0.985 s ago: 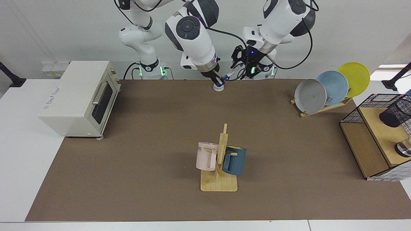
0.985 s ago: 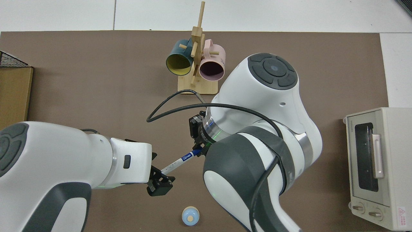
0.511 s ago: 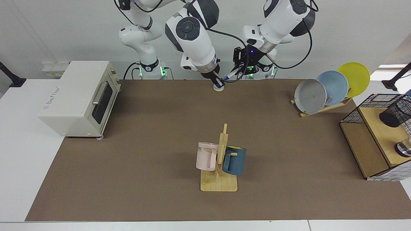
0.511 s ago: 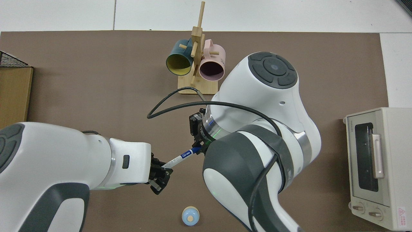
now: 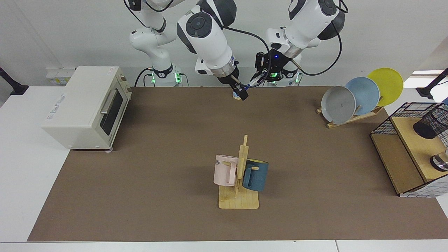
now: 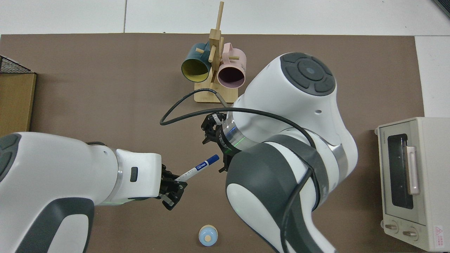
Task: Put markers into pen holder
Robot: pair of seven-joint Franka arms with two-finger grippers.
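The marker [image 6: 198, 168], white with a blue cap, hangs in the air over the table's robot-side edge. My left gripper [image 6: 173, 185] is shut on its white end, also seen in the facing view [image 5: 260, 75] with the marker [image 5: 254, 80]. My right gripper [image 6: 215, 147] stands open just past the blue cap and touches nothing; in the facing view [image 5: 241, 94] it hangs high over the mat. The pen holder [image 5: 428, 124], a black mesh cup, sits tilted on the wooden shelf at the far right, well away from both grippers. It is outside the top view.
A small blue-and-white round object [image 6: 207, 236] lies on the mat under the grippers. A mug rack [image 5: 238, 199] with a pink and a blue mug stands mid-table. There is a toaster oven [image 5: 87, 105] on one side, a plate rack [image 5: 360, 96] and a wire-framed wooden shelf [image 5: 399, 161] on the other.
The left gripper closed on the marker's white end. The right gripper then let go of the blue cap end and drew back; the marker now stays with the left gripper alone.
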